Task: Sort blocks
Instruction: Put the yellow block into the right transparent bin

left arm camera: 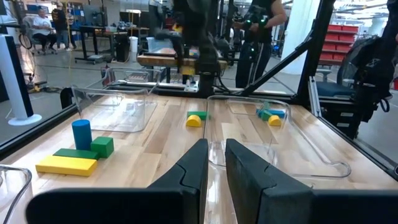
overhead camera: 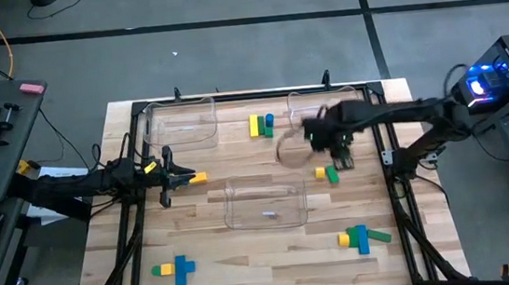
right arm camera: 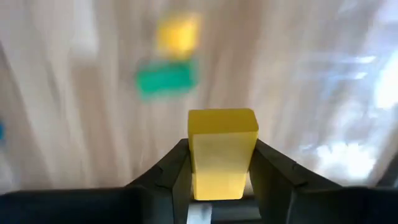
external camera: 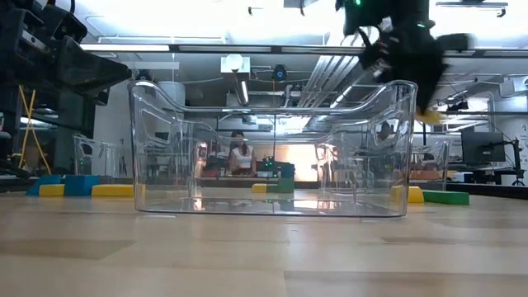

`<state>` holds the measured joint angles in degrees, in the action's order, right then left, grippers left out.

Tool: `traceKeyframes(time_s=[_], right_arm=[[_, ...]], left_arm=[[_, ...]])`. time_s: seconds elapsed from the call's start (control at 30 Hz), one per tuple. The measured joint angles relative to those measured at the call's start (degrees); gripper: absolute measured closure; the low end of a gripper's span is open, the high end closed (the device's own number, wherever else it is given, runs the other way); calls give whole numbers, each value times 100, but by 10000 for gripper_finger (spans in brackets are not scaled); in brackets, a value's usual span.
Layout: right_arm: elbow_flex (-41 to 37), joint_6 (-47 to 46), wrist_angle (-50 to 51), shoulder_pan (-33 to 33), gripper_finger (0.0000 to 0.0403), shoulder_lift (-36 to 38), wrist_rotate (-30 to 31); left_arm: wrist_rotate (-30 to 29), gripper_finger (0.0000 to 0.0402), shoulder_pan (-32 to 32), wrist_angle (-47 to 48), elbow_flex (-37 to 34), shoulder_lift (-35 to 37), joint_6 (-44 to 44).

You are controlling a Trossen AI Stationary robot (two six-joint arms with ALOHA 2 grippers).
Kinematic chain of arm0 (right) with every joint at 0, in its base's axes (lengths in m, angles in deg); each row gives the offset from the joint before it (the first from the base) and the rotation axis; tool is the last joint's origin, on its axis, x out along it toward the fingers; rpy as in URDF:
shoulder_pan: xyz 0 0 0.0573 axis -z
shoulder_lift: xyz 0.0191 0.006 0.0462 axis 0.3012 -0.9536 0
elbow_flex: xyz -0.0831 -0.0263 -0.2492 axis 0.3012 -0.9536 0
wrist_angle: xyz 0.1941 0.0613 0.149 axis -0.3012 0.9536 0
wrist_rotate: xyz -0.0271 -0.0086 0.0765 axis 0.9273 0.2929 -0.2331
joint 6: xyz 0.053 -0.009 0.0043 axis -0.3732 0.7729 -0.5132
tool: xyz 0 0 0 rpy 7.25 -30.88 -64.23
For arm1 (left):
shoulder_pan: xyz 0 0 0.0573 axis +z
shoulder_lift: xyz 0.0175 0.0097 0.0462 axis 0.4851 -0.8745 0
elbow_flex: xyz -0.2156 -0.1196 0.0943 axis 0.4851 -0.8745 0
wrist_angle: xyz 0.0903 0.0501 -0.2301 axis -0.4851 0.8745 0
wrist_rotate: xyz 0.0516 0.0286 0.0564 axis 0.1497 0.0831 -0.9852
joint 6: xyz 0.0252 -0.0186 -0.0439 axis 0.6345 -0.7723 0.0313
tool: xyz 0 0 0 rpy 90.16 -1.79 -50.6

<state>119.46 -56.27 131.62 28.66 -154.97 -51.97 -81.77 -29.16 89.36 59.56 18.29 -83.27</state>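
Note:
My right gripper [overhead camera: 342, 153] hangs over the table's right half, shut on a yellow block [right arm camera: 222, 149], above a yellow block [overhead camera: 320, 172] and a green one [overhead camera: 333, 177] lying on the wood. My left gripper [overhead camera: 188, 178] waits high above the table at the left, fingers together with only a slit between them [left arm camera: 216, 168]. Another yellow block [overhead camera: 200, 178] lies well below its tips; they do not touch. Other groups of blocks lie far centre [overhead camera: 259, 125], near right [overhead camera: 361, 237] and near left [overhead camera: 175, 270]. My right gripper pinches the yellow block between its two fingers, one on each side face [right arm camera: 194, 155]. The block's free end [right arm camera: 222, 121] sticks out past the fingertips. The fingers come from above, pointing down. The block is lifted clear of the table [external camera: 430, 116].
Three clear plastic trays stand on the wooden table: one far left [overhead camera: 178, 126], one far right [overhead camera: 321, 108] close behind the right gripper, one near the middle [overhead camera: 265, 205]. A dark frame runs around the table's edge [overhead camera: 398, 175]. People show in the room beyond.

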Motion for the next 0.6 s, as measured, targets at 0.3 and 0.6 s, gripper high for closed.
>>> traceKeyframes(time_s=[0.3, 0.6], right_arm=[[190, -1256, -1476, 2092, 277, -111, 236], [190, -1529, -1681, 2865, 133, -114, -291]], left_arm=[[0, 358, -1, 0, 2, 1, 0], [0, 358, -2, 0, 2, 0, 0]])
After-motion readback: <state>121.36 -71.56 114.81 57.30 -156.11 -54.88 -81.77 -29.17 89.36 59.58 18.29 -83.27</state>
